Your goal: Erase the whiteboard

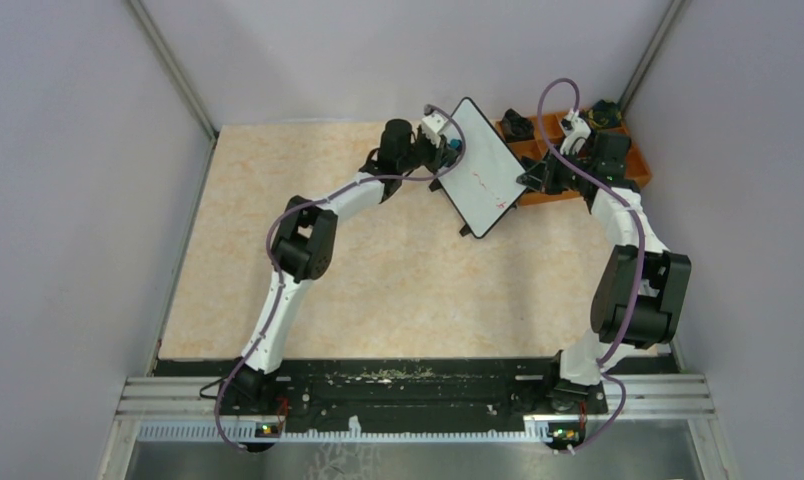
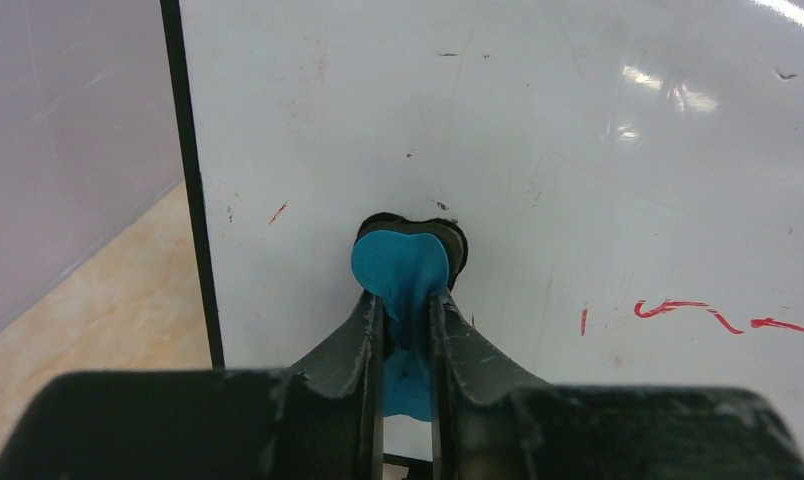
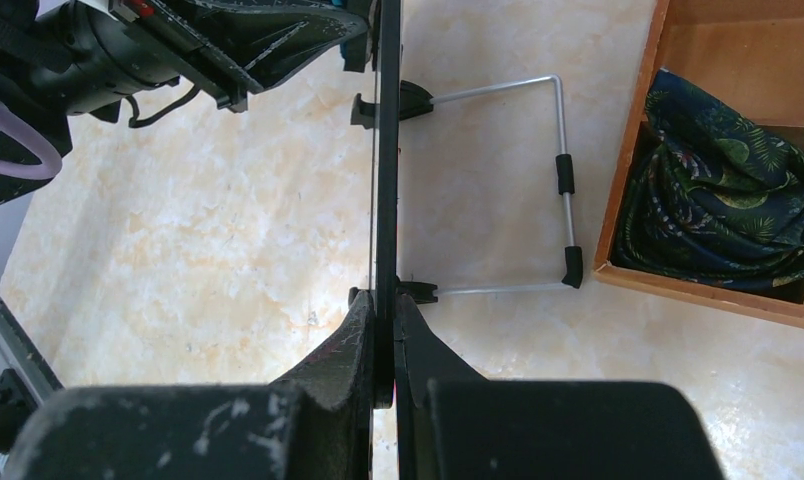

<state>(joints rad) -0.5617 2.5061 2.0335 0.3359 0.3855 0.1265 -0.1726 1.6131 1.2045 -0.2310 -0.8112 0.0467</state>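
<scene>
The whiteboard (image 1: 481, 166) stands upright at the back of the table, white with a thin black frame. Red handwriting (image 2: 713, 315) remains on its face, to the right of my left gripper. My left gripper (image 2: 406, 305) is shut on a small blue eraser (image 2: 400, 265) and presses it against the board's face (image 2: 538, 130). My right gripper (image 3: 383, 315) is shut on the board's black edge (image 3: 386, 150), seen edge-on. It holds the board from the right side (image 1: 534, 176).
An orange compartment tray (image 1: 633, 165) sits behind the board at the back right, with a dark patterned cloth (image 3: 728, 200) in one compartment. The board's wire stand (image 3: 563, 180) rests on the table behind it. Grey walls close in on both sides.
</scene>
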